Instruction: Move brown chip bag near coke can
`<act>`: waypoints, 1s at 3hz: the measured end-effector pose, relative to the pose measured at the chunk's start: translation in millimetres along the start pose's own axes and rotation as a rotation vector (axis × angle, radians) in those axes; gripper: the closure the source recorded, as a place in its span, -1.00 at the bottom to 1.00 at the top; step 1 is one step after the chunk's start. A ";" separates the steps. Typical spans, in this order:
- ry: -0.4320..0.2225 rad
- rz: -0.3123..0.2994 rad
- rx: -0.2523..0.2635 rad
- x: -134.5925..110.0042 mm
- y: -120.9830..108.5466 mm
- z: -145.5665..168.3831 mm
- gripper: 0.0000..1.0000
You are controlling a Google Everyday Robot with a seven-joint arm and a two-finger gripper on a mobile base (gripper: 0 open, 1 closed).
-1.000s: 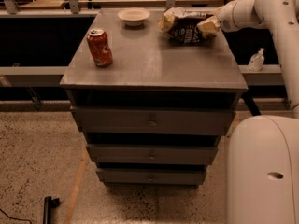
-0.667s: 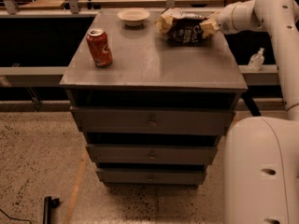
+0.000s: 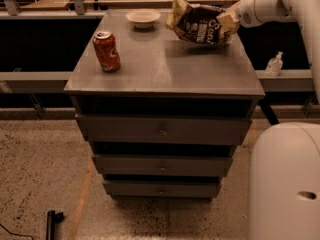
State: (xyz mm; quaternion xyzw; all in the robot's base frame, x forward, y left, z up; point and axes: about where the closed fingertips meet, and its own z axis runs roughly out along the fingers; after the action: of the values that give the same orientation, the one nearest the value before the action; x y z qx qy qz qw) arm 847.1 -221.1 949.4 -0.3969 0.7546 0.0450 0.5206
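- One worktop, a grey cabinet top carrying the things.
- One brown chip bag, toward 1 o'clock on the worktop, tilted and raised off the surface.
- One coke can, upright at 9 o'clock, well apart from the bag.
- One white bowl at 11 o'clock, near the far edge.
- One tool at 2 o'clock, clamped on the bag's right end, on one white arm.
- Three drawers stacked below the worktop, each with one knob.
- One small clear bottle on the ledge off the worktop at 3 o'clock.
- One white robot base at 5 o'clock.
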 end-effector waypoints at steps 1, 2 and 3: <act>0.034 0.050 -0.009 -14.1 20.4 -25.0 1.00; 0.068 0.058 -0.047 -2.7 40.6 -16.2 1.00; 0.069 0.059 -0.049 -2.3 41.6 -15.3 1.00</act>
State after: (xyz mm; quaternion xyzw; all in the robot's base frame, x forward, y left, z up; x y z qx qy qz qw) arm 809.0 -198.9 943.8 -0.3884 0.7822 0.0650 0.4828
